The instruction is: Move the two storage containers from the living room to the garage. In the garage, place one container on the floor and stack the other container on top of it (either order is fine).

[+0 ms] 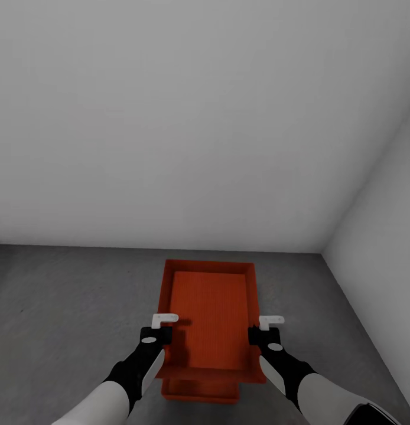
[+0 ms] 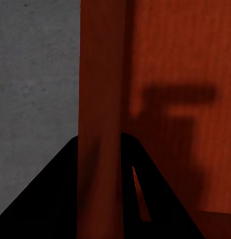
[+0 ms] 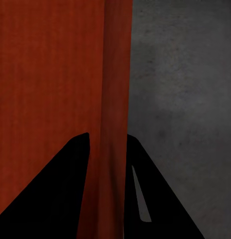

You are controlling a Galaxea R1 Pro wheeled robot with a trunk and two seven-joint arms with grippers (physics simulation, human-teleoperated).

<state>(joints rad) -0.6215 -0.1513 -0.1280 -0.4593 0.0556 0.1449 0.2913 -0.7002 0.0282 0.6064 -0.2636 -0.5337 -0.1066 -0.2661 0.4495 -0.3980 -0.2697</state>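
You've got an orange-red storage container up between both arms: shallow, rectangular, open-top, low walls, finely ribbed bottom, long axis pointing away from you toward the pale grey wall. Its near end overhangs a second container of the same colour, of which just a strip of near wall and a bit of interior peeks out beneath; can't tell if the two are touching or if the upper one hangs just above. Both sit over the dark grey mottled floor, near the corner where the side wall meets the back wall.

Left gripper is on the top tray's left long wall, approx. midway along, black wrist and white forearm angling up from bottom left. In the left wrist view the two dark fingers straddle the upright orange wall, one outside over the floor, one inside over the tray bottom, so it's clamped on the rim; a gripper shadow falls on the tray bottom. Right gripper mirrors it on the right long wall, roughly level w/ the left. Right wrist view shows the same thing: fingers either side of the wall, pinched on it, tray inside to one side, concrete to the other
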